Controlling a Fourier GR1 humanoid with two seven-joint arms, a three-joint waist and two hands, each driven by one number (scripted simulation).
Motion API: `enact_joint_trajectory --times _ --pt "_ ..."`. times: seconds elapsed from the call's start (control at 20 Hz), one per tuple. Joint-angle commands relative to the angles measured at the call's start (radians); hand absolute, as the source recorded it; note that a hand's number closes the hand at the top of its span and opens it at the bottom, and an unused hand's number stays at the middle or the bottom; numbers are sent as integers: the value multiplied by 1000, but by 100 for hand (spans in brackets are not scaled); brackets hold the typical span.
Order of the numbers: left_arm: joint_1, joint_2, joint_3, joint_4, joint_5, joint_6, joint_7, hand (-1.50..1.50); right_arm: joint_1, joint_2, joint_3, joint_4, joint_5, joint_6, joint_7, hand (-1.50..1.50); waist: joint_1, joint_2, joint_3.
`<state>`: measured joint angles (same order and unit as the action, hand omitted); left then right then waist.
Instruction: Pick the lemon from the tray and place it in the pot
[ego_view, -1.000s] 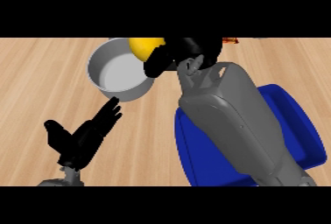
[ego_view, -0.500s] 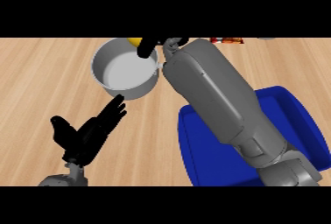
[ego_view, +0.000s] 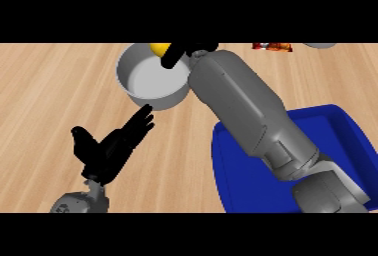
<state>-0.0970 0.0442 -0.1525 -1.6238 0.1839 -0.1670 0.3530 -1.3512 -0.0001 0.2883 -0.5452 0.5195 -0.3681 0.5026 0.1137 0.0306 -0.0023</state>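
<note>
The right hand (ego_view: 181, 51) is curled round the lemon (ego_view: 157, 48), which shows as a yellow patch at the far rim of the grey pot (ego_view: 148, 80). A second ago the lemon was already at the far rim of the pot; now it is still there, so letting go looks like the remaining step. The blue tray (ego_view: 244, 175) lies near and right, under the arm. The left hand (ego_view: 111, 147) is held open above the tabletop (ego_view: 52, 95), near left.
</note>
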Motion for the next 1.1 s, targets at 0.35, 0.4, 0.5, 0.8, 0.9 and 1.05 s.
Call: enact_joint_trajectory --times 0.35,0.4,0.5,0.8,0.9,1.05 --pt "-3 -15 -47 27 -14 -36 -36 0 50 0 -105 56 -312 -147 -153 -150 70 17 2" --pt "-29 -18 -38 15 -15 -17 -9 0 14 0 -140 86 -321 -131 -162 -150 67 23 2" --pt "-39 -15 -34 18 -11 -23 -6 0 29 0 -135 90 -351 -171 -231 -150 64 21 2" --pt "-27 -16 -32 27 -8 -28 -20 0 38 0 -182 104 -449 -251 -389 -150 72 25 1" --pt "-29 -30 -43 -18 -19 7 23 0 35 0 -176 136 -441 -296 -431 -150 53 13 2" --pt "0 -9 -11 29 4 -27 -26 0 29 0 -176 184 -451 -370 -450 -150 38 13 0"
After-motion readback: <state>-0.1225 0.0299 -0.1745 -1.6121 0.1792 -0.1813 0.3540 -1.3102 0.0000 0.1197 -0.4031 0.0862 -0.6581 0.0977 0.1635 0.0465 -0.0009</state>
